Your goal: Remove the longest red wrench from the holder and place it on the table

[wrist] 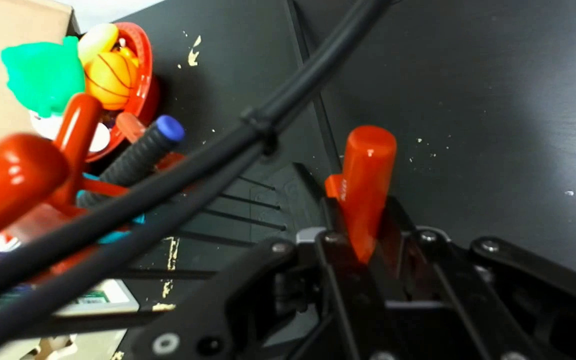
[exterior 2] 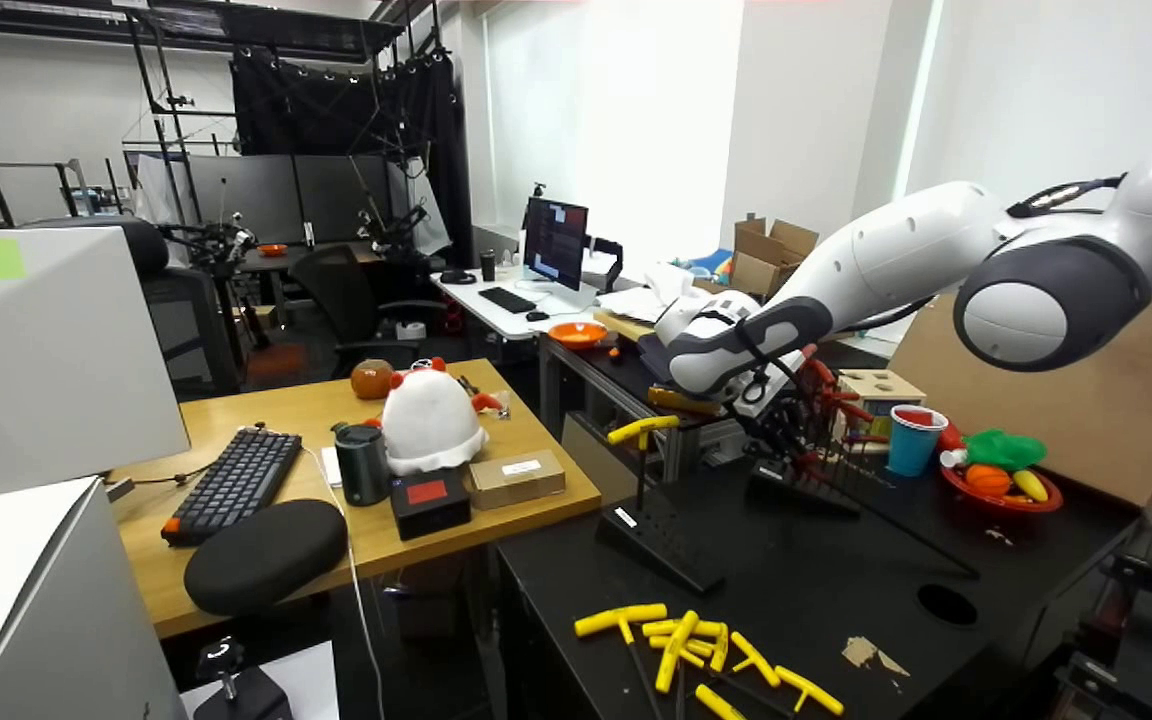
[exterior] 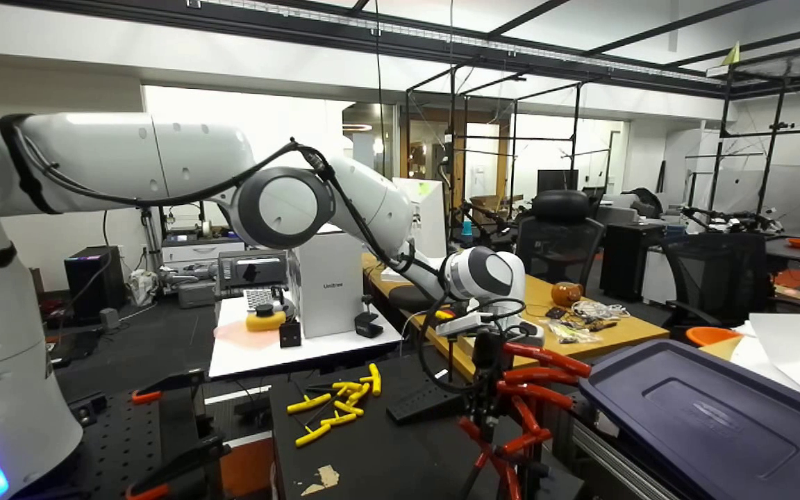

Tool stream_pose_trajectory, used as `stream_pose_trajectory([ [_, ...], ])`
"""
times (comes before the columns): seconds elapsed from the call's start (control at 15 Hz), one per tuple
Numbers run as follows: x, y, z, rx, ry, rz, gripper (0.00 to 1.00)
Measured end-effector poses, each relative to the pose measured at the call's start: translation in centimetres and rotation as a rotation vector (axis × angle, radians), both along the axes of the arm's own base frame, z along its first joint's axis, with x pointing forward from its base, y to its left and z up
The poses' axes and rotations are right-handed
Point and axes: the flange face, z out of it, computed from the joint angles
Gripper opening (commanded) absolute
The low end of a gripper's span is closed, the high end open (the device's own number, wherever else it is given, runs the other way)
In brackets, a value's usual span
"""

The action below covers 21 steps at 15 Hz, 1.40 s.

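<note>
Evidently, the placing step is in hand: what is judged the longest red wrench (wrist: 371, 165) is already out of the holder (exterior 2: 804, 495), and its handle is pinched by the gripper (wrist: 365, 220), which is narrowed on either side of it. In an exterior view the dark shaft is pointed from beside the holder towards the near right, over the desk (exterior 2: 786, 590); whether the surface is touched cannot be told. For the next move, the handle should be lowered until the wrench lies flat, then let go, with the neighbouring handles left unbrushed. By count, one wrench is held; about six shafts of the other red wrenches (exterior: 546, 355) can be made out in the wrist view, though their handles are too crowded for a firm tally. Some seven yellow tools (exterior: 308, 404) are scattered on the desk, and one upright yellow tool (exterior 2: 644, 430) is carried in a second holder (exterior 2: 666, 548). One red bowl (wrist: 144, 65) and one blue cup (exterior 2: 911, 445) are also seen.
</note>
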Motion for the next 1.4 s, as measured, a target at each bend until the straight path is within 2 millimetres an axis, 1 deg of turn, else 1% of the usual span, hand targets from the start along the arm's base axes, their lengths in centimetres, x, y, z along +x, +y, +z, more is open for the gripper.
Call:
stream_pose_trajectory([
  [0.27,0.1,0.1,-0.2,0.024,0.003,0.027,0.06],
  [0.53,0.0,0.3,-0.5,0.111,0.042,0.094,0.06],
  [0.93,-0.2,0.4,-0.7,0.188,0.084,0.152,0.06],
  [1.4,-1.2,0.1,-0.7,0.194,0.147,0.119,0.06],
])
